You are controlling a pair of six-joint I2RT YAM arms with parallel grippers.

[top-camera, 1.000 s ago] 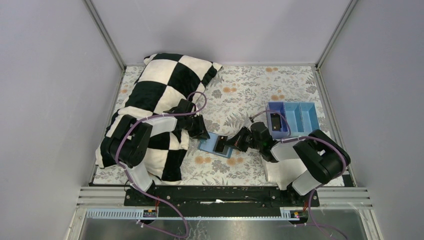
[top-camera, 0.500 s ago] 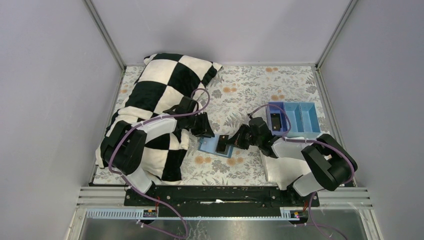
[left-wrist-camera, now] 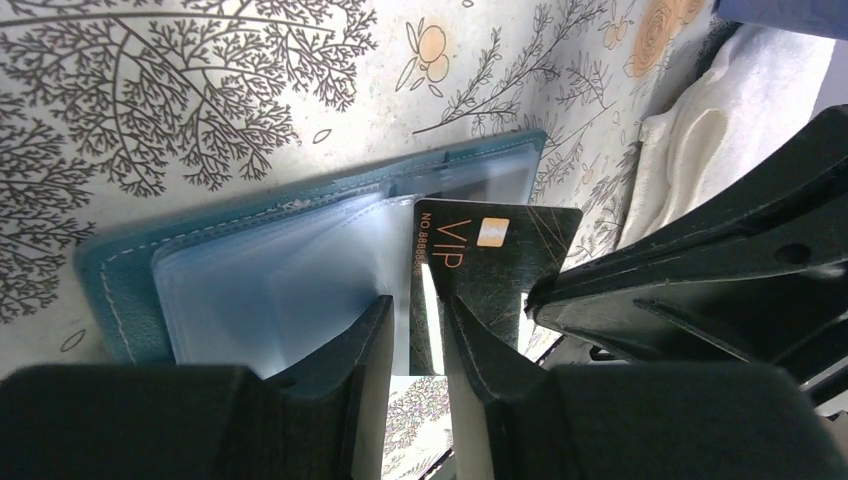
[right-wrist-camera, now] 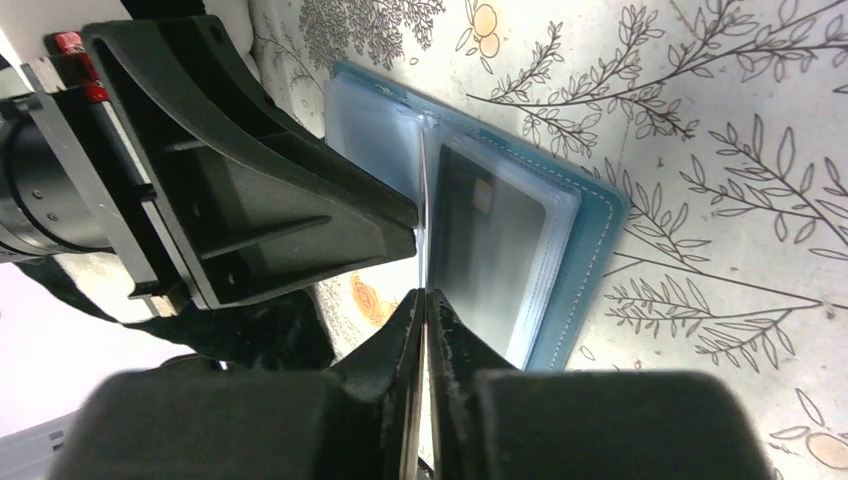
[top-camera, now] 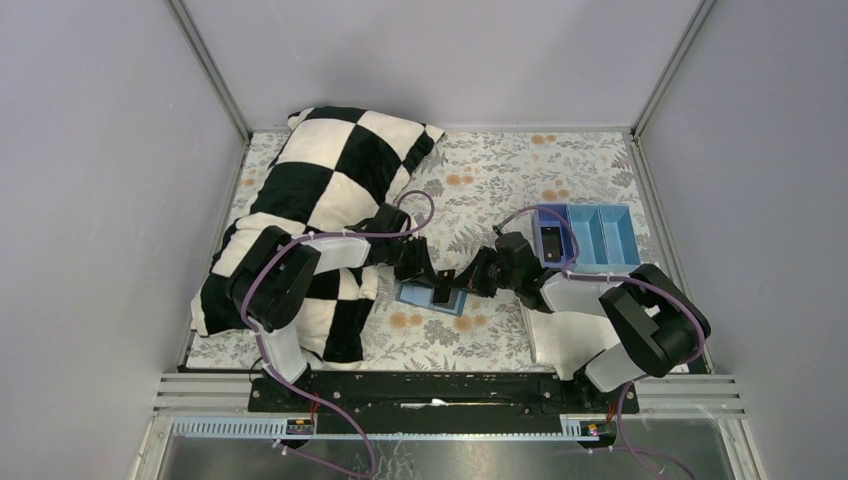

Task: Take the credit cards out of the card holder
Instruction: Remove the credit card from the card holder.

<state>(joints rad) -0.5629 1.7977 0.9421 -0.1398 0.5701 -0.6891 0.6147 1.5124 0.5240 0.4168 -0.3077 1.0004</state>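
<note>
The light-blue card holder [top-camera: 424, 297] [left-wrist-camera: 118, 285] [right-wrist-camera: 592, 240] lies open on the floral cloth, its clear sleeves showing. My right gripper [top-camera: 464, 283] [right-wrist-camera: 425, 296] is shut on a black credit card [top-camera: 443, 288] [left-wrist-camera: 505, 262] marked VIP. That card is held at a slant over the holder's right half. My left gripper [top-camera: 419, 268] [left-wrist-camera: 415, 305] faces it from the left, jaws a little apart, with the card's near end in the gap. Another dark card [right-wrist-camera: 492, 250] sits inside a sleeve.
A black-and-white checked pillow [top-camera: 320, 190] fills the left side, under the left arm. A bright blue compartment tray [top-camera: 588, 238] stands at the right, with a dark card [top-camera: 551, 243] in its left compartment. A white cloth [top-camera: 548, 338] lies under the right arm.
The right gripper has kept hold of the black card over the holder, barely moving. The left gripper has moved right, up to the card.
</note>
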